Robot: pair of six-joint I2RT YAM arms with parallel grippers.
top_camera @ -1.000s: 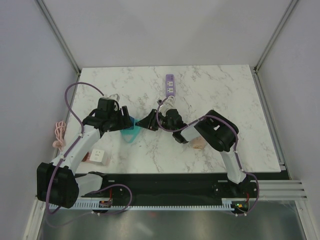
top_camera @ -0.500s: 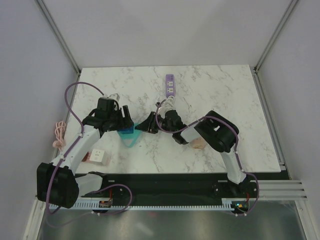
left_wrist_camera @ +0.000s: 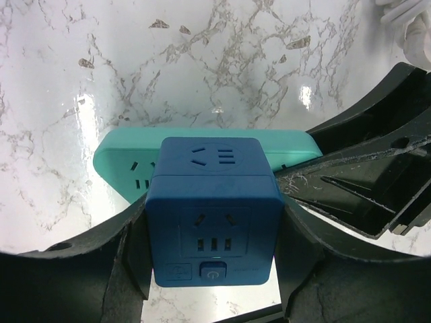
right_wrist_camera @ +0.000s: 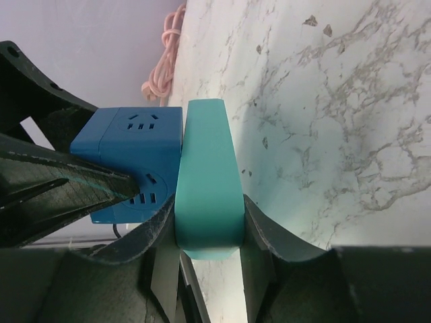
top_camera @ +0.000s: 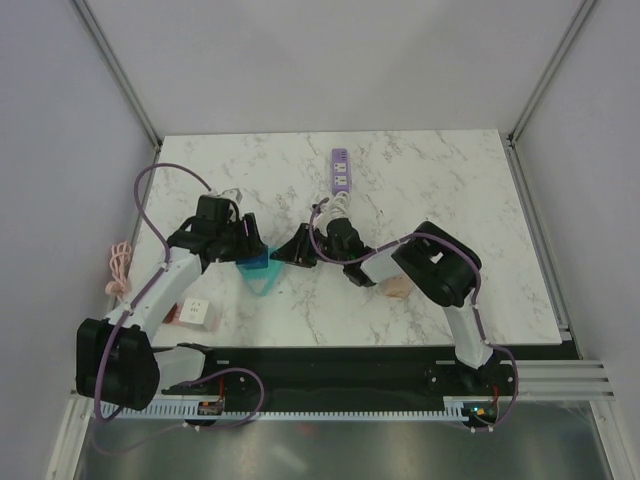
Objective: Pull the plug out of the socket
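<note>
A blue cube plug [left_wrist_camera: 214, 215] sits flush against a teal, triangular socket block [left_wrist_camera: 121, 158]. My left gripper [left_wrist_camera: 214, 232] is shut on the cube's two sides. My right gripper [right_wrist_camera: 209, 229] is shut on the teal block [right_wrist_camera: 205, 175], and the cube [right_wrist_camera: 138, 155] is pressed to its face. From above, both grippers [top_camera: 250, 243] [top_camera: 290, 252] meet over the pair [top_camera: 262, 275] at left of centre. A lilac power strip [top_camera: 341, 170] with a coiled white cord [top_camera: 340, 205] lies at the back, with nothing in it. A tan block [top_camera: 397, 288] lies under my right arm.
A white socket block [top_camera: 195, 312] lies near the front left edge. A pink cord [top_camera: 120, 268] hangs off the table's left edge. The enclosure walls stand close on the left, the right and the back.
Both grippers have shifted slightly with the cube and the teal block. The teal block's tip now points further toward the front. The cube stays against the block.
</note>
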